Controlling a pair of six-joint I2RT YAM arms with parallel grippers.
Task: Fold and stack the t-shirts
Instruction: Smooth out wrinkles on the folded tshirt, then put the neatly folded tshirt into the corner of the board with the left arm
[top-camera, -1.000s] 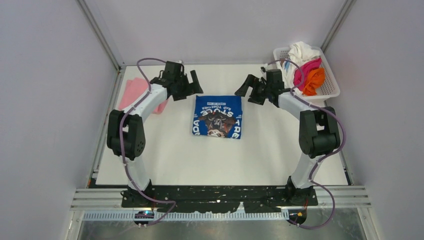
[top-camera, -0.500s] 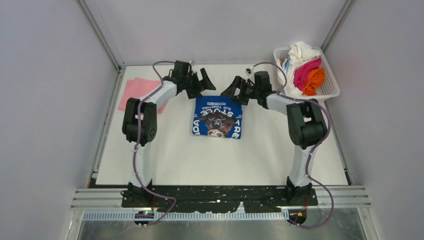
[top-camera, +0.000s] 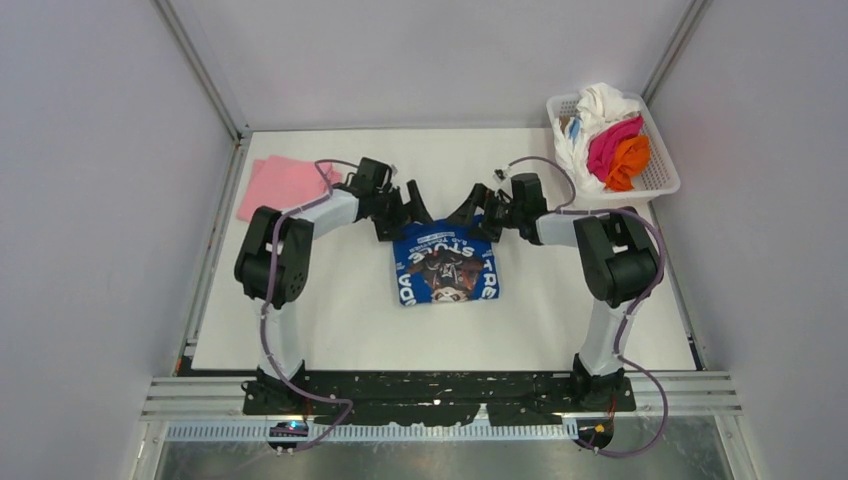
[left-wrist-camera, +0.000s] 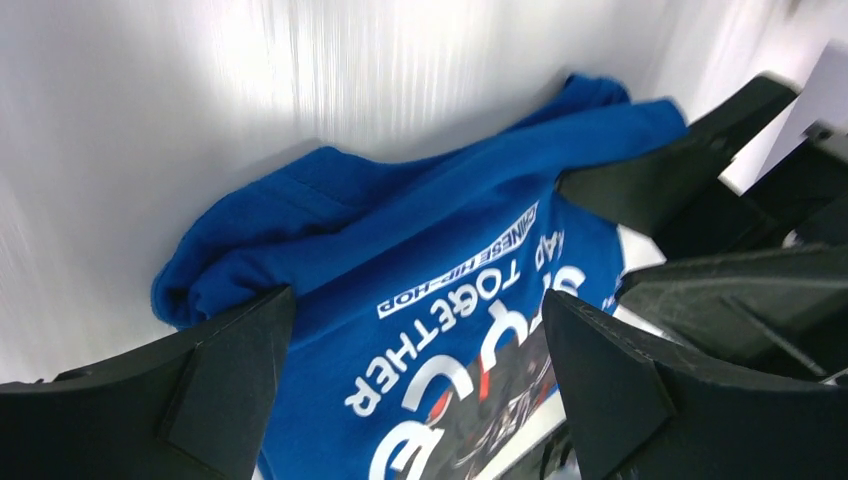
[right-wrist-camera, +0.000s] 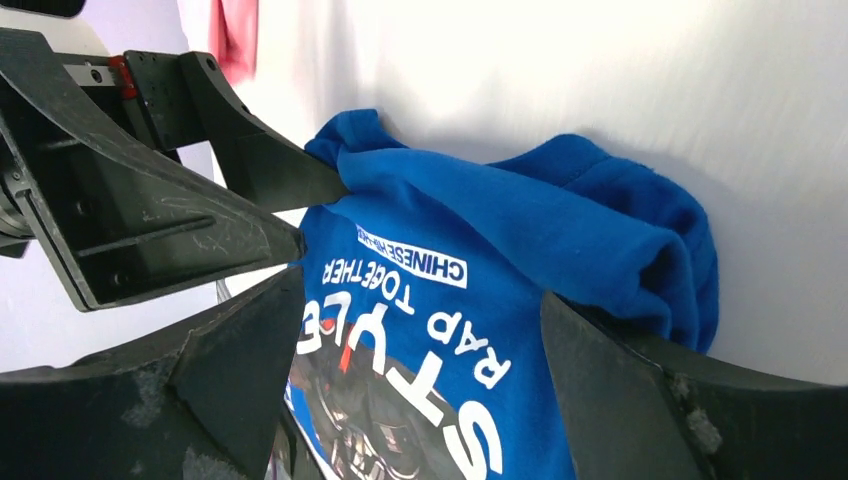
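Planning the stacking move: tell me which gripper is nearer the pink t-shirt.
Left. The left gripper is at the far left corner of the blue t-shirt, a short way right of the pink t-shirt; the right gripper is at its far right corner, farther away.

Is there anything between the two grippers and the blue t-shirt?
Nothing visible is in the way. The left gripper and the right gripper are both open at the far edge of the blue t-shirt, one near each corner.
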